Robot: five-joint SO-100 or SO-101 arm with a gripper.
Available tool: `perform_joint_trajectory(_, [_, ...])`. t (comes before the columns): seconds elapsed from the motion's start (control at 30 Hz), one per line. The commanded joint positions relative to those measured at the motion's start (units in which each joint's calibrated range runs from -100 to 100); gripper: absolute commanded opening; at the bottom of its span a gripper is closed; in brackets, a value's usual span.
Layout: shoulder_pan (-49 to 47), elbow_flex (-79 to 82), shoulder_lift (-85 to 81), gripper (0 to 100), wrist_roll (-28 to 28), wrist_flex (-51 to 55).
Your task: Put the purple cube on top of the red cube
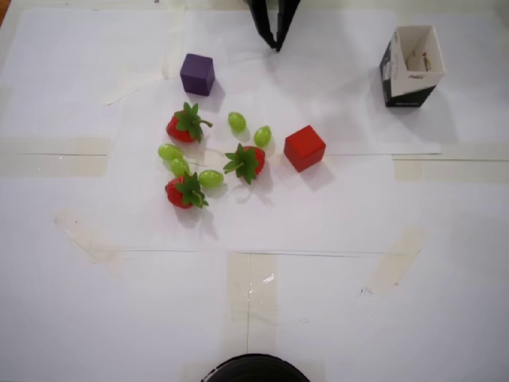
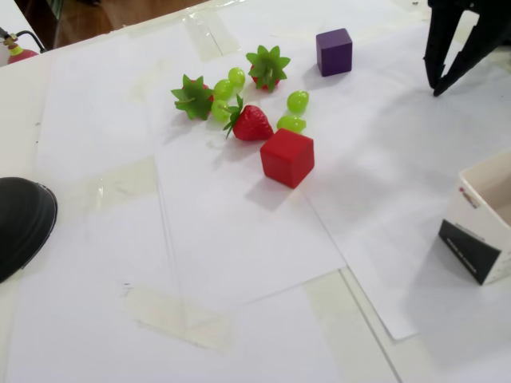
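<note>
On white paper, the purple cube (image 1: 196,74) sits flat — corners slightly skewed.

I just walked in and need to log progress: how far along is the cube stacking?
Nothing looks done yet. The purple cube sits on the paper, apart from the red cube, with strawberries and grapes between them. The gripper hangs empty near the table's far edge, holding nothing. Left: grasp purple, carry it over, set it on red.
</note>
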Motion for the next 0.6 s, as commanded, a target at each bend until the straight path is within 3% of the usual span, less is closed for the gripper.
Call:
perform_joint_trajectory(0.0, [-0.1, 0.0, 0.2, 0, 0.3, 0.9])
perform_joint_trajectory(0.33, [0.2, 0.0, 0.2, 0, 0.3, 0.9])
perform_joint_trajectory(0.57, [0.8, -1.5, 0.7, 0, -4.0, -3.7])
